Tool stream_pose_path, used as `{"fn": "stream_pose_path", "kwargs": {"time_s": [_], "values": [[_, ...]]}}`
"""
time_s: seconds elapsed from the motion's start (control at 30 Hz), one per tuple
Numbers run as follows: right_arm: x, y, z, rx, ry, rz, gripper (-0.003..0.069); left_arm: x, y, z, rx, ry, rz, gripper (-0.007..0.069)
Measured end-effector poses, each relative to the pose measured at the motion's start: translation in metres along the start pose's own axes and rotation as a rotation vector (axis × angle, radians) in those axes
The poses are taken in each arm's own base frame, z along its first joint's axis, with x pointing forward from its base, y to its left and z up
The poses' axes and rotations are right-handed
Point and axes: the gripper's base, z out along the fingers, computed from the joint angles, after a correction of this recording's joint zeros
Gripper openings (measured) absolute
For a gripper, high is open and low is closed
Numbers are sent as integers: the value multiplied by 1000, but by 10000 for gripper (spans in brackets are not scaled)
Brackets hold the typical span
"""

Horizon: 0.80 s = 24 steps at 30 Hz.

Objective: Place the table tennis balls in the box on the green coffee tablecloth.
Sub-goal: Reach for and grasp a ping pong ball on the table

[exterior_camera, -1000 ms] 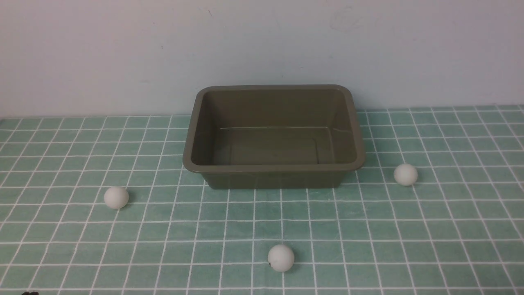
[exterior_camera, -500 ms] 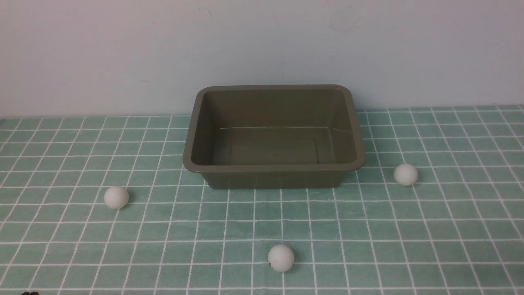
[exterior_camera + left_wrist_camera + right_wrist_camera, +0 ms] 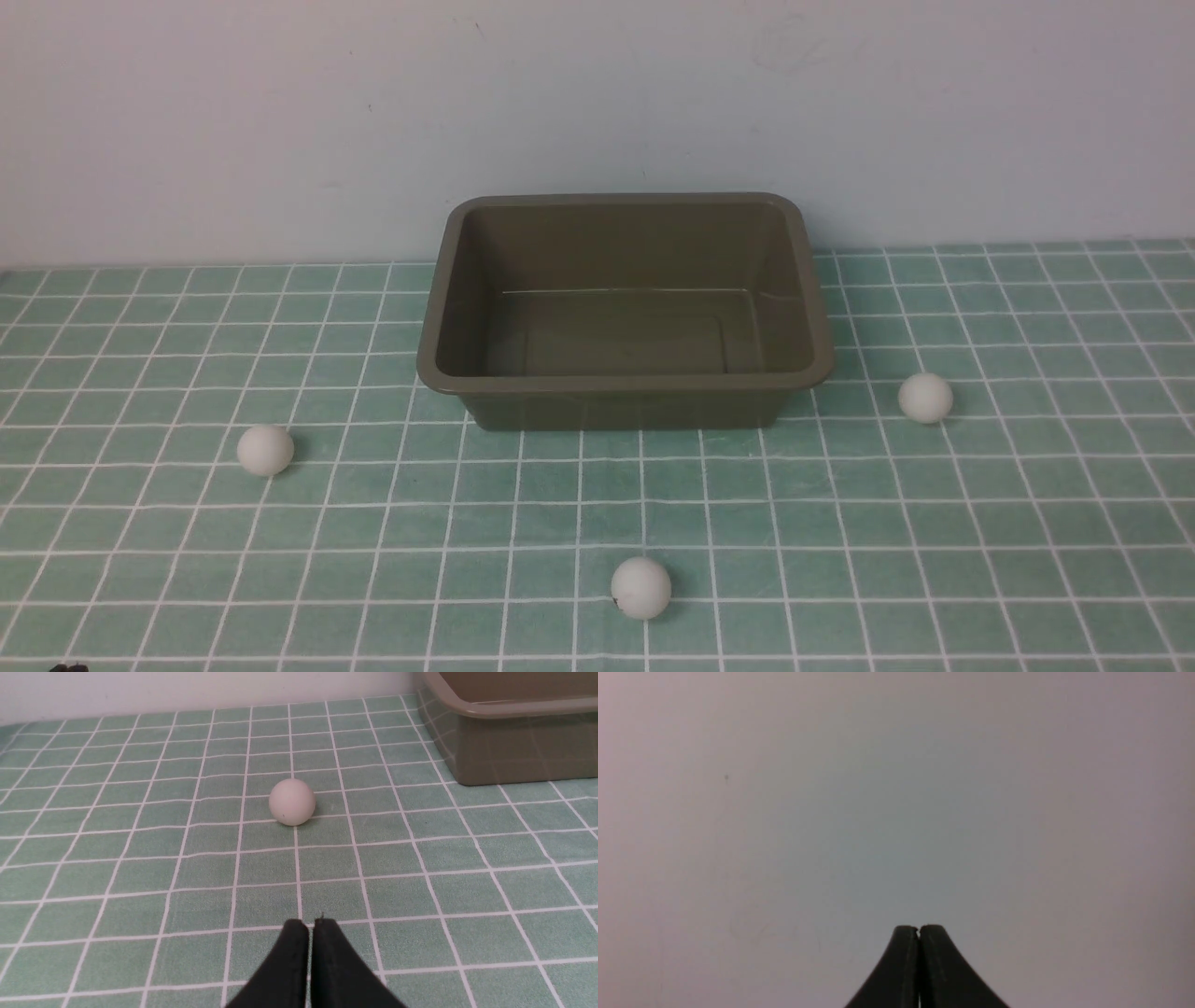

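Observation:
The olive-brown box (image 3: 624, 381) stands empty at the back middle of the green coffee tablecloth (image 3: 840, 523). Three white table tennis balls lie on the cloth: one at the left (image 3: 265, 450), one at the right (image 3: 925, 398), one near the front middle (image 3: 640, 588) with a small dark mark. In the left wrist view my left gripper (image 3: 310, 924) is shut and empty, low over the cloth, with the left ball (image 3: 292, 802) a short way ahead and the box's corner (image 3: 509, 742) beyond. My right gripper (image 3: 919, 927) is shut and empty, facing a blank wall.
A pale wall (image 3: 597, 103) rises right behind the box. A small dark bit of the left arm (image 3: 67, 667) shows at the front view's lower left corner. Neither arm is otherwise in the front view.

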Motion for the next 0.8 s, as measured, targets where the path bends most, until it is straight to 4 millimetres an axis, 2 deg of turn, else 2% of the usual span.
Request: {"fn": "stream_pose_path", "kwargs": {"time_s": [0.27,0.33,0.43,0.6,0.67,0.8], "values": [[-16,0,-1,2,-174,6,-16,0,0,0,0,0,0,-4],[-23,0,-3,-2,-256,48,-16,0,0,0,0,0,0,-4],[-29,-1,-3,-19,-291,169,-16,0,0,0,0,0,0,-4],[-40,2,2,-66,-240,215,-16,0,0,0,0,0,0,-4],[-58,6,9,-120,-150,122,-16,0,0,0,0,0,0,-4],[-72,3,31,-106,28,111,-16,0,0,0,0,0,0,-4]]}}
